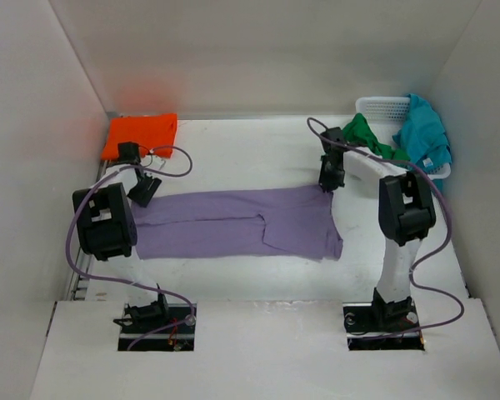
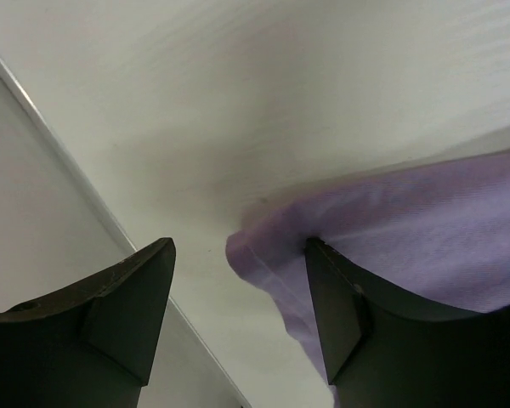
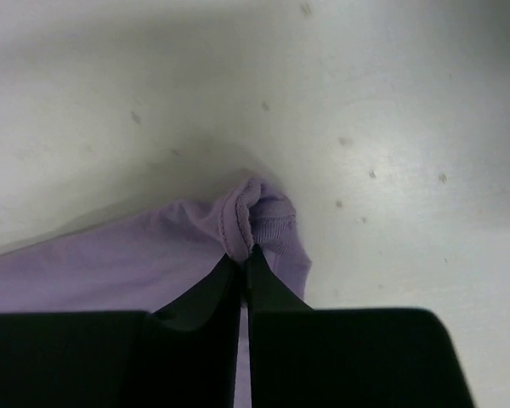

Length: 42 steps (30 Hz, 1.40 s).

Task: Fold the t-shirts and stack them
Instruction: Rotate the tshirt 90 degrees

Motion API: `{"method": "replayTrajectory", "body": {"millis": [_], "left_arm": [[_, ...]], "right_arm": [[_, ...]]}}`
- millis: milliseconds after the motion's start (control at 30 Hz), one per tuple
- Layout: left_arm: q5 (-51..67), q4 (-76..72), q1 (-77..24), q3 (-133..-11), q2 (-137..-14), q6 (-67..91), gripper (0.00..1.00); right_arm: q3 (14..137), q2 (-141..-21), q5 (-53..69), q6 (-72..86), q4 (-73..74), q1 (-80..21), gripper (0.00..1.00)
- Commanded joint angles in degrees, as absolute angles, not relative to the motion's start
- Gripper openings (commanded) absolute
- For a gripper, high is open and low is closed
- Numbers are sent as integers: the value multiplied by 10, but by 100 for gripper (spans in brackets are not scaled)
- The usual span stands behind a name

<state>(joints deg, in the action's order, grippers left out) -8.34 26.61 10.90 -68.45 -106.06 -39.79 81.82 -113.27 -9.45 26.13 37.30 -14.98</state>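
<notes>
The right gripper (image 3: 245, 255) has its 2 fingers pressed together on a bunched corner of the purple shirt (image 1: 233, 223), with a small fold of hem poking out just past the fingertips. From that pinch the shirt runs away to the gripper's left as 1 long flat band on the white table (image 1: 250, 150), ending at the left gripper (image 1: 143, 193).

The left gripper's jaws stand apart. The shirt's end corner sits in the gap between them, against the inner face of 1 finger (image 2: 331, 297), while the other finger has only bare table beside it.

Just behind the left gripper lies the folded orange shirt (image 1: 140, 135). Behind the right gripper and off to its right, the green shirt (image 1: 368, 137) and the teal shirt (image 1: 422, 137) are heaped in a white basket (image 1: 379, 106).
</notes>
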Motion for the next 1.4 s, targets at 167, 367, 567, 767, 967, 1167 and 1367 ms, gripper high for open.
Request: {"method": "replayTrajectory", "body": {"millis": [167, 367, 567, 767, 967, 1167, 1367], "left_arm": [[-105, 275, 158, -667, -1035, -403, 63], [-102, 317, 176, -693, -1020, -398, 64], [-99, 327, 174, -717, -1030, -396, 64], [-99, 302, 166, -715, -1044, -382, 64], [-98, 290, 153, -701, -1047, -370, 64], [-98, 288, 154, -691, -1043, -367, 64], [-98, 288, 167, -682, -1027, -368, 64]], "right_arm": [[1083, -1265, -115, 189, 500, -145, 0], [1402, -1424, -112, 171, 536, -165, 17], [1274, -1321, -128, 200, 466, -162, 55], [867, -1030, -127, 310, 336, -129, 57], [718, -991, -71, 371, 336, -128, 59], [779, -1077, -24, 371, 348, -129, 59], [869, -1145, -25, 342, 411, -130, 55]]}}
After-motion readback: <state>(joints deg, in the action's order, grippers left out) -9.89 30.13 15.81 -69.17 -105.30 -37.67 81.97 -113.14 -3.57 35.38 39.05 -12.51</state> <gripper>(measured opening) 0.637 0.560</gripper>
